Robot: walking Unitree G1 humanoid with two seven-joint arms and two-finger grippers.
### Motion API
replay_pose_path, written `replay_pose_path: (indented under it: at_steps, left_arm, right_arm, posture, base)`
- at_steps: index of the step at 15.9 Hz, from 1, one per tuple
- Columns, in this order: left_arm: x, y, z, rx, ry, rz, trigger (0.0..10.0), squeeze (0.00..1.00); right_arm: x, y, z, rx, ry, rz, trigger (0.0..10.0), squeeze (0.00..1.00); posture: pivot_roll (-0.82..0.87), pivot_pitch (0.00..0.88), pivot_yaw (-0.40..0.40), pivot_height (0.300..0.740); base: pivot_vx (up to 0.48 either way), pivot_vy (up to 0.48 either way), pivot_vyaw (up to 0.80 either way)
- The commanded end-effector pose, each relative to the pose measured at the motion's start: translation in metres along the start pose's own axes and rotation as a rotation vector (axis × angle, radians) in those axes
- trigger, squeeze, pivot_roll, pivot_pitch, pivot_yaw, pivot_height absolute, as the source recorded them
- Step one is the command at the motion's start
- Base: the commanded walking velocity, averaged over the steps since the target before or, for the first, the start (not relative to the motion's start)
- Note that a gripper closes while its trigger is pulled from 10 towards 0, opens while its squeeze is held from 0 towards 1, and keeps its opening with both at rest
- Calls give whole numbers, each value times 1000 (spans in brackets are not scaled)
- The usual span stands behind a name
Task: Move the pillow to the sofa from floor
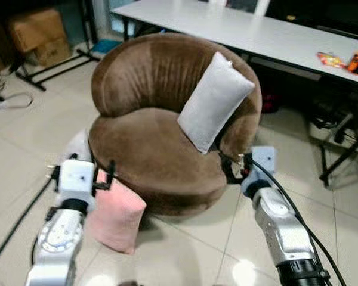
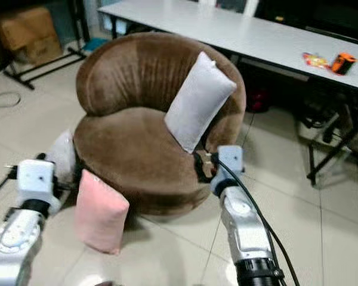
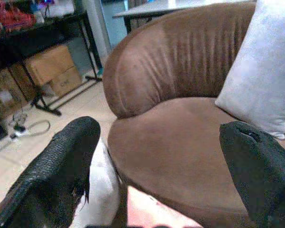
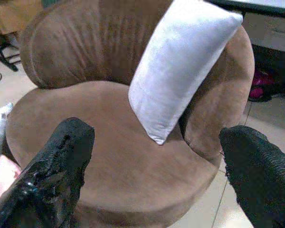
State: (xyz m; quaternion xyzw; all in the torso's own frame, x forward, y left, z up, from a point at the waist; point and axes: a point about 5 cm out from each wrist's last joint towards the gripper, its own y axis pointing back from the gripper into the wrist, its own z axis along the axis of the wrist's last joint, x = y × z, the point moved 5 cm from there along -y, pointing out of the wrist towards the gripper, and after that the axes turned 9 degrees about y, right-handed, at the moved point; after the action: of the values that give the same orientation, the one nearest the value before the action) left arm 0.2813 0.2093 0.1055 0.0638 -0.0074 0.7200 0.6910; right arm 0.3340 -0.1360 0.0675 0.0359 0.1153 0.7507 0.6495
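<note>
Pink pillow [image 1: 115,217] leans against sofa [image 1: 155,155] front edge, both end effectors [image 1: 101,179] [image 1: 234,167] spread, empty.

The sofa [image 1: 155,149] is covered in brown velvety cloth with a soft, matt nap, ribbed in upright folds along its back. The grey pillow [image 1: 213,101] leaning on it looks like smooth, matt woven cloth; the pink pillow [image 1: 114,215] on the floor has a similar soft, dull cloth. The floor [image 1: 185,250] is glossy pale tile that mirrors the lights. The tabletop [image 1: 250,30] is smooth and white. The fingers [image 3: 61,166] look like rough, grainy black rubber. The boxes [image 1: 39,33] are matt brown cardboard.
</note>
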Motion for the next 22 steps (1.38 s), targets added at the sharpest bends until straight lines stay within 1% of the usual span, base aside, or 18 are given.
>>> replay_pose_path:
  at_steps: [1,10,13,16,18,22]
  left_arm:
    - [-7,-1,3,-7,8,-16,10000,0]
    - [-6,-3,4,-6,2,-21,10000,0]
    - [-6,-6,8,-20,-13,-30,10000,0]
    - [-6,-11,11,-26,-41,-53,10000,0]
    - [-6,-12,11,-27,-46,-59,10000,0]
    - [-1,-18,16,-36,-86,-75,10000,0]
  right_arm:
    - [-13,3,-7,24,8,-34,10000,0]
    - [-12,1,-7,26,9,-35,10000,0]
    - [-12,1,-6,26,-5,-47,10000,0]
    - [-13,1,-6,19,-40,-68,10000,0]
    - [-13,1,-6,18,-44,-73,10000,0]
    - [-10,1,-9,26,-61,-91,10000,0]
  posture:
    - [-62,0,-81,740]
    - [-67,0,-70,740]
    - [-71,0,-57,740]
    - [-84,0,-19,740]
    - [-85,0,-17,740]
    - [-88,0,26,740]
  base:
    - [0,450,0]
    - [0,432,0]
    - [0,0,0]
    - [0,0,0]
    - [0,0,0]
    - [0,0,0]
